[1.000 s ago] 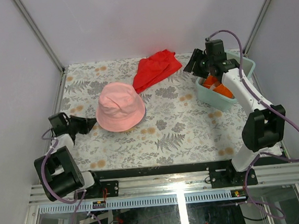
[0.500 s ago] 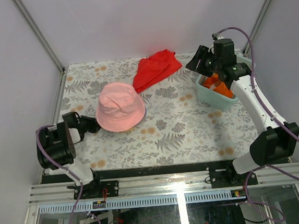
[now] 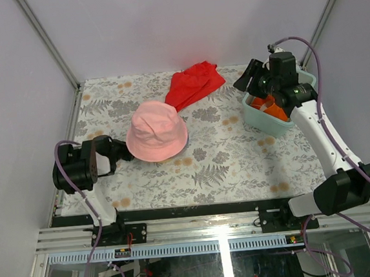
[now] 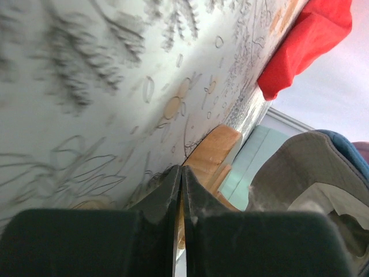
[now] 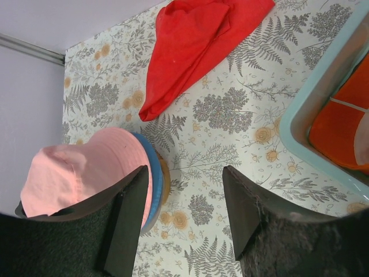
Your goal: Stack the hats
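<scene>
1. The surface (image 3: 232, 163) is covered in a pale print of grey ferns and orange flowers.
2. A red cloth (image 3: 193, 84) lies crumpled at the far edge, near the middle.
3. A pale teal bin (image 3: 267, 123) sits at the far right.
4. A wooden stand (image 5: 165, 176) stands left of centre, mostly hidden under the pink hat (image 3: 156, 129).
</scene>
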